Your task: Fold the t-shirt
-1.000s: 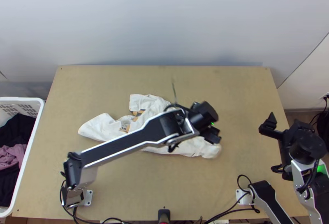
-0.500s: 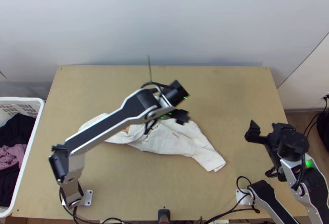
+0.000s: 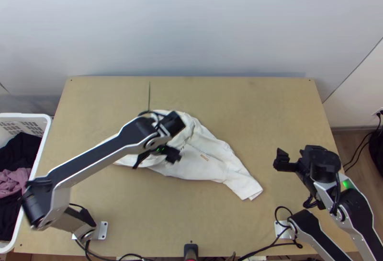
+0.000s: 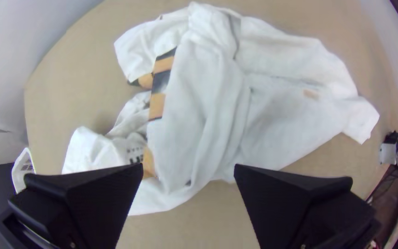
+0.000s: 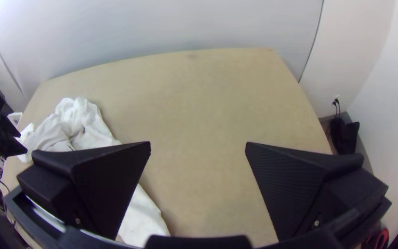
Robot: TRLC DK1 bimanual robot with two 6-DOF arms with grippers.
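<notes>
One bunched shirt (image 3: 206, 160), open left hand (image 4: 188, 166) above; open right hand (image 5: 198, 145) at three o'clock. Likely flattening; next, grip nine-o'clock end (image 3: 246, 188).

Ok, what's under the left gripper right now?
The white t-shirt, bunched, its tan-and-dark print partly exposed, plus bare table between the open fingers. Whatever the fingers cover is hidden, as are the layers beneath the folds.

I see a white basket (image 3: 21, 115) of pink and black clothes (image 3: 13, 182) at nine o'clock, something black (image 3: 378, 150) at three.
</notes>
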